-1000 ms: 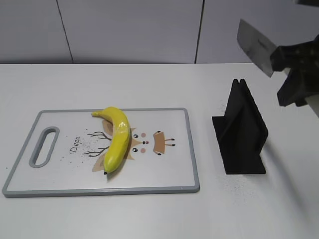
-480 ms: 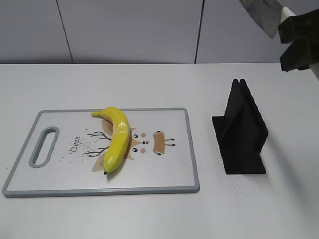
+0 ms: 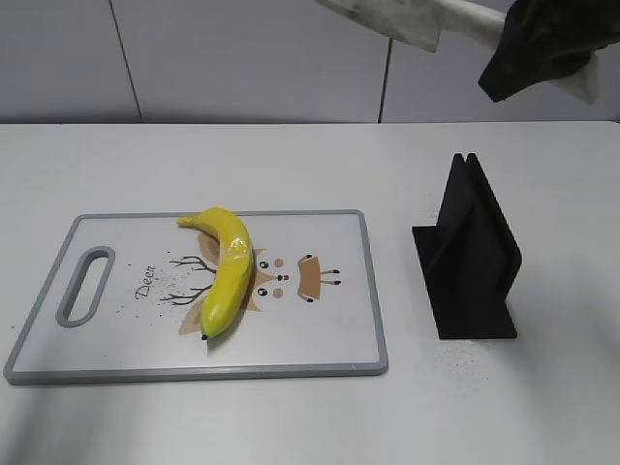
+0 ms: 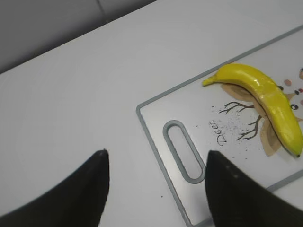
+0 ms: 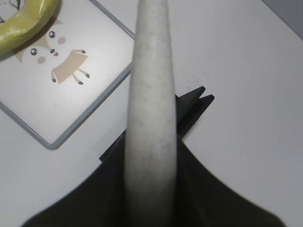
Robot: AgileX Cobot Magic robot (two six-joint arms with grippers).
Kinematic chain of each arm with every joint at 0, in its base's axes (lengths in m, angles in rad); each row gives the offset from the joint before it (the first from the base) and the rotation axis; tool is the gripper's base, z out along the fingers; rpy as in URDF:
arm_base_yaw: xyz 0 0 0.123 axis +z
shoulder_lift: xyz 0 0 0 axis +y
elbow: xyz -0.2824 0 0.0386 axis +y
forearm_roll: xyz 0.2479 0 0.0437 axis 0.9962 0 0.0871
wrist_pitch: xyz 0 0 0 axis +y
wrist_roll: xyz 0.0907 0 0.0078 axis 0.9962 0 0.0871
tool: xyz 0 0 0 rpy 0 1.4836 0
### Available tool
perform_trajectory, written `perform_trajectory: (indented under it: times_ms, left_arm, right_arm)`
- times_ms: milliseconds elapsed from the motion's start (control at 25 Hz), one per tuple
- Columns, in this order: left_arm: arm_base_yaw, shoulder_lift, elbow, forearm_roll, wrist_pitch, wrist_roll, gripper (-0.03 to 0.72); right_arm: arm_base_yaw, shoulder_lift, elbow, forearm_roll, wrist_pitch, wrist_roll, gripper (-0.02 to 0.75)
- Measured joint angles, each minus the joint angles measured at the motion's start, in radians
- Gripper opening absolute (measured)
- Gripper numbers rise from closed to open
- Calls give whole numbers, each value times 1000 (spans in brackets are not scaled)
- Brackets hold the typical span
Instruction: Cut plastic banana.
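The plastic banana (image 3: 228,266) lies on a white cutting board (image 3: 329,329) at the left; it also shows in the left wrist view (image 4: 265,97) and at the top left corner of the right wrist view (image 5: 23,21). My right gripper (image 3: 528,44) is high at the top right, shut on a white knife (image 3: 387,17) whose blade points left. In the right wrist view the knife (image 5: 151,109) runs up the middle from the gripper (image 5: 150,208). My left gripper (image 4: 156,163) is open and empty above the table left of the board's handle slot (image 4: 182,151).
A black knife stand (image 3: 470,257) stands on the white table right of the board; it shows under the knife in the right wrist view (image 5: 191,111). A grey panelled wall runs behind the table.
My right gripper has risen and swung left with the knife; the blade has tipped from steeply angled to nearly level, pointing left. The banana and board have not moved.
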Motion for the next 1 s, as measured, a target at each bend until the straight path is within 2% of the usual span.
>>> perform_trajectory:
  times_ms: [160,320,480,600,760,1000]
  left_arm:
    - [-111,153,-124,6,41,109,617]
    - [-175,274,-224,-15,67,260,615]
    - [-183,384,-310,-118,130,479,611]
    - [-183,451,-336,-164,170,593,606]
    - [-183,516,-340,-211,200,679,599]
    - [-183,591,-340,-223,174,733,593]
  right_arm:
    - [0,64,-46,33,12,-208,166]
    - [0,141,-86,104,61,-475,166]
    - [2,233,-121,183,90,-650,166]
    - [2,296,-138,237,93,-801,166]
    - [2,360,-174,294,94,-905,166]
    - [2,436,-230,375,96,-1014,166]
